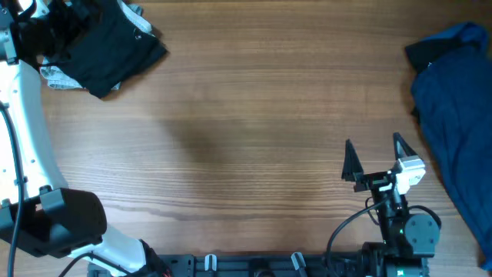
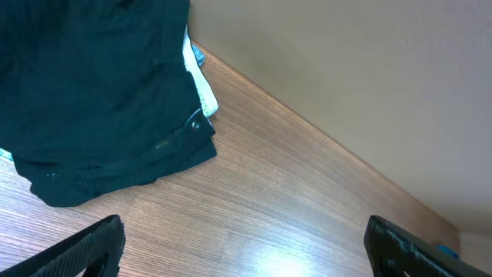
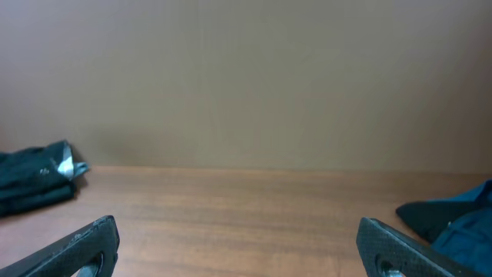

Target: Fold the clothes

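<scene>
— What clothes can you see?
— I've got a dark garment (image 1: 108, 46) at the far-left corner of the worktop (image 1: 254, 115). It's folded into a flat, squarish bundle, with a light cloth (image 1: 58, 75) peeking out from under its edge.
— And the other?
— A blue garment (image 1: 457, 100) along the right edge, unfolded and rumpled. It runs from far to near and goes partly out of my overhead view.
</scene>
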